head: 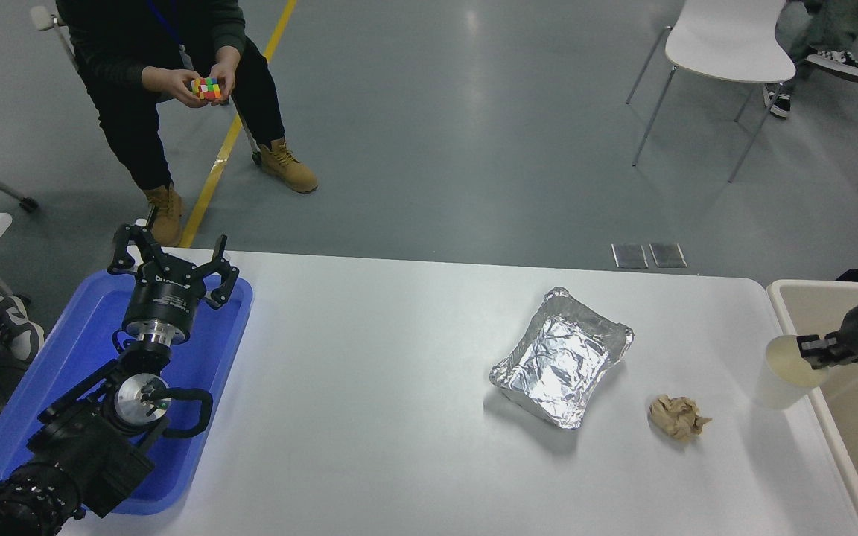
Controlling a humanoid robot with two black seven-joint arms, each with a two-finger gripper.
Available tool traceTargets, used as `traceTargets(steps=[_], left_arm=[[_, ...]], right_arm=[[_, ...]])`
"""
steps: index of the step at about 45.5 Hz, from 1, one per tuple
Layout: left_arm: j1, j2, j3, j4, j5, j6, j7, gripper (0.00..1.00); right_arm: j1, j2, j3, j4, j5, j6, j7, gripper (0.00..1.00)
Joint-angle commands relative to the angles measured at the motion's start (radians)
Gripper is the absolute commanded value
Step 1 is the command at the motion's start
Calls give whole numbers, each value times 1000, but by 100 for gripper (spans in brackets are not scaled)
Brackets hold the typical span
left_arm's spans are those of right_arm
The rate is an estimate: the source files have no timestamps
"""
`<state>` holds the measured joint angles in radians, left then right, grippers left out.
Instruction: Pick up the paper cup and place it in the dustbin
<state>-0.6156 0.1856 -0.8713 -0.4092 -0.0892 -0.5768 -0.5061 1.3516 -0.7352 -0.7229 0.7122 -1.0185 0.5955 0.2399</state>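
Paper cup (781,372) rim pinched in right jaws.

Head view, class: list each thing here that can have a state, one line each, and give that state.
paper cup: upright, mouth open, pinched at the rim by the right gripper, at the table edge beside the dustbin.
dustbin: open-topped, no cup inside.
foil tray: crinkled, open side up, empty.
brown paper wad: crumpled, lying free.
left gripper: open, parked over the blue tray.
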Motion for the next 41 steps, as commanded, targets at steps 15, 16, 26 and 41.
traceTargets(steps=[15,16,26,41], left_arm=[[-1,0,0,0,0,-2,1,100],[-1,0,0,0,0,-2,0,100],[-1,0,0,0,0,-2,1,100],[-1,0,0,0,0,-2,1,100]], right_arm=[[636,-144,-288,277,-51,190,7,0],[655,-144,-302,282,-51,190,10,0],[785,-144,-397,340,-51,190,21,0],[844,-144,-435,368,-49,190,19,0]])
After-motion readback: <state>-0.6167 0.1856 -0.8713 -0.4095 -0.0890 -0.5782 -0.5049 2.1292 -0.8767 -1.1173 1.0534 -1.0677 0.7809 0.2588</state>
